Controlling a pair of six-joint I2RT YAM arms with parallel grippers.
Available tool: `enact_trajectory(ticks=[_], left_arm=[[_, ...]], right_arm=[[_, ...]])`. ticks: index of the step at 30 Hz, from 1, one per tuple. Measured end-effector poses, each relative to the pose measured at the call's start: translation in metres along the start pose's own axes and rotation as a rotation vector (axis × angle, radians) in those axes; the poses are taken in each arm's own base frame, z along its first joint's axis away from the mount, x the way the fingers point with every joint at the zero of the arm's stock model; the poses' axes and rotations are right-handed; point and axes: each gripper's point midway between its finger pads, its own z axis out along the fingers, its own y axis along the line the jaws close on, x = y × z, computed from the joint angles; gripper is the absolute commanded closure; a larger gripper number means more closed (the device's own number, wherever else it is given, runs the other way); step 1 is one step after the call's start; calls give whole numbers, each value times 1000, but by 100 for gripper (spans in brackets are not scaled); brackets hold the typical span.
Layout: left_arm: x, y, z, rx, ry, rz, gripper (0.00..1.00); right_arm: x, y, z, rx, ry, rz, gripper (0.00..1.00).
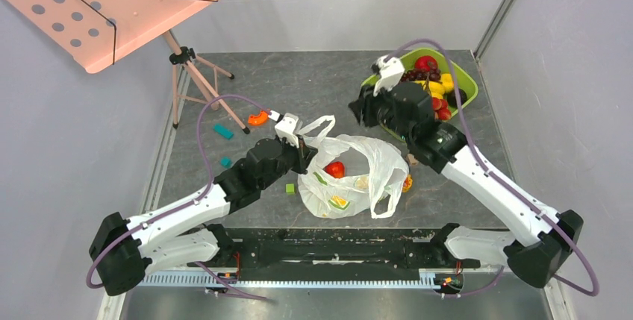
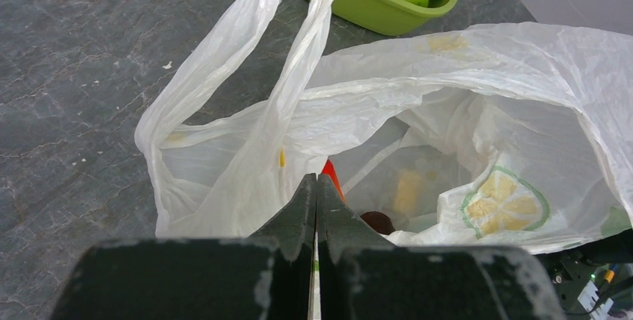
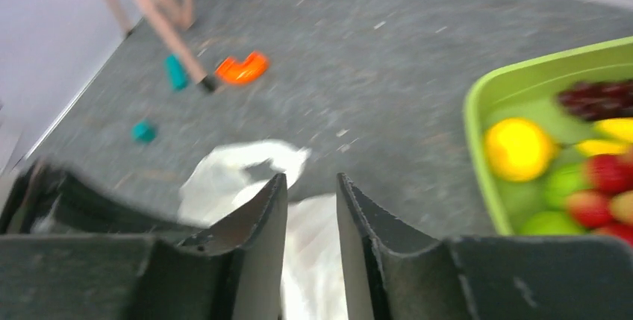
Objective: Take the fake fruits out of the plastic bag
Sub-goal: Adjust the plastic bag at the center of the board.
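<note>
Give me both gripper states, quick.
Left gripper: closed, pinching the rim of the plastic bag.
Right gripper: open, holding nothing.

The thin white plastic bag (image 1: 377,160) lies crumpled and open on the grey table (image 1: 298,81), with a red round fake fruit (image 1: 335,169) and some pale ones showing inside it.
</note>
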Motion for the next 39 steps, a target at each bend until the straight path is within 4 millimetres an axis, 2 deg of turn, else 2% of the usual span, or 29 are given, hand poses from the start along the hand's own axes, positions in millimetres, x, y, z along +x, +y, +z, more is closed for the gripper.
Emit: enact_trajectory(ticks=[3,6,8,11,16,20,25,28,31,34,39], left_arm=[[-2,-4,0,17,0,-1,98],[-3,-6,-1,23,4,-1,98],[-5,-6,-1,24,2,-1,98],[-5,-6,-1,24,3,-1,98],[-5,-9,1,34,15,0,98],[-4,-17,4,60,30,5,98],[4,-51,9,152,73,47,98],[16,-74,13,209,113,68,98],[31,-83,22,224,150,81,98],[51,-82,37,216,199,92,98],[85,-77,53,194,291,109,98]], right_arm=[[34,40,-15,-157,68,-1,76],[64,67,-29,-283,138,6,81],[81,79,-37,-346,177,12,83],[109,84,-42,-383,237,24,86],[157,73,-43,-360,343,31,89],[172,62,-40,-306,367,29,91],[184,38,-33,-174,361,11,94],[196,22,-31,-101,369,2,95],[212,11,-33,-52,391,1,95],[223,3,-35,-18,406,2,95],[228,-2,-41,-2,399,17,93]])
